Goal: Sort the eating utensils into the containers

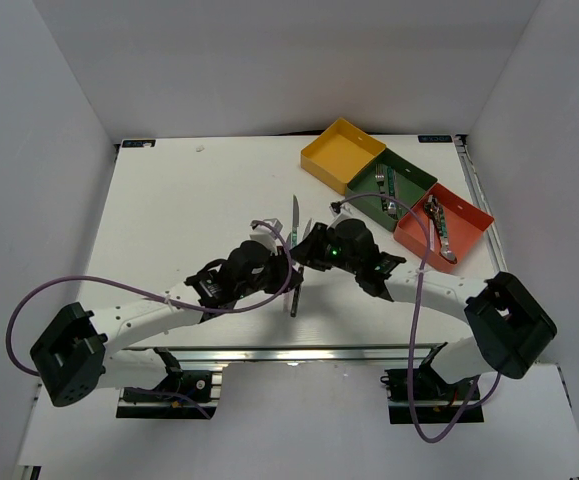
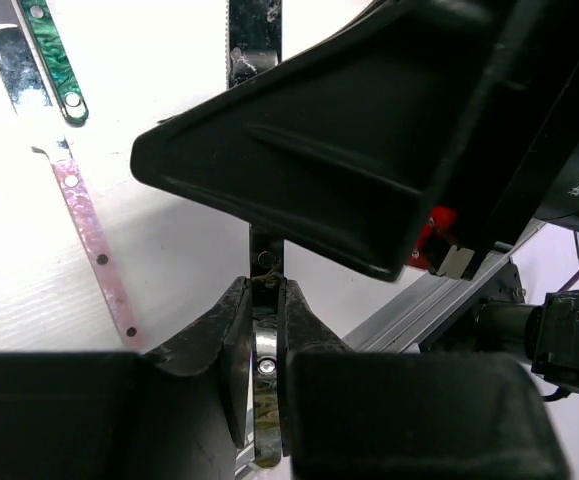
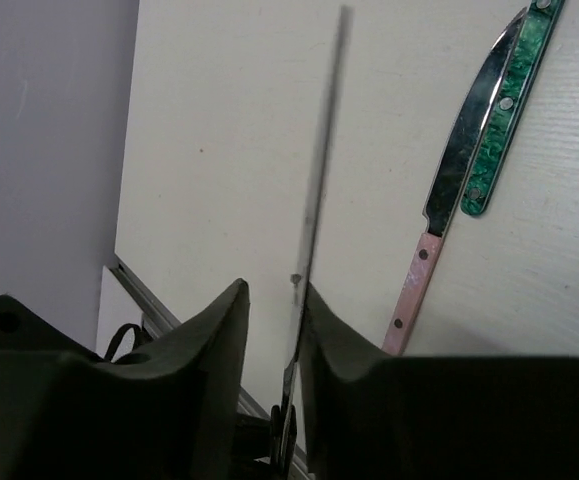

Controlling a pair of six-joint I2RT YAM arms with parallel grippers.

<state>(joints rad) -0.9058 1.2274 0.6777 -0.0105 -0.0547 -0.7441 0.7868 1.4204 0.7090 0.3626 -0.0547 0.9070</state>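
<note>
Top view: the table (image 1: pixel 184 205) is carrying three joined trays at its far right. The yellow tray (image 1: pixel 337 155) is sitting farthest, the green tray (image 1: pixel 416 178) in the middle and the red tray (image 1: pixel 472 217) nearest. Two utensils (image 1: pixel 387 188) are lying in the green tray and silver-headed utensils (image 1: pixel 437 225) in the red one, their kinds too small to tell. The yellow tray is showing only its bare floor. Both arms are reaching to the table's middle, where the left gripper (image 1: pixel 290 282) and right gripper (image 1: pixel 302 256) are meeting on one knife (image 1: pixel 295 213). Its blade is pointing toward the far edge, and it is well apart from the trays.

Left wrist view: the left gripper's fingers (image 2: pixel 231 330) are pressing together on the knife's handle, pinching it edge-on. The right gripper's dark body is crossing just above that grip and hiding the knife's middle, and the blade is reappearing beyond it at the top. On the table to the left, a pink knife (image 2: pixel 94 250) is lying flat, with a green piece (image 2: pixel 54 55) lying just beside its blade. A metal rail (image 2: pixel 419 300) is running along the table edge at the right.

Right wrist view: the right gripper's jaws are standing narrowly apart, straddling the knife, which is showing as a thin edge-on line. One finger (image 3: pixel 334 345) is sitting against it, and a gap is showing on the other side. The pink knife and green piece are lying side by side on the table to the right.
</note>
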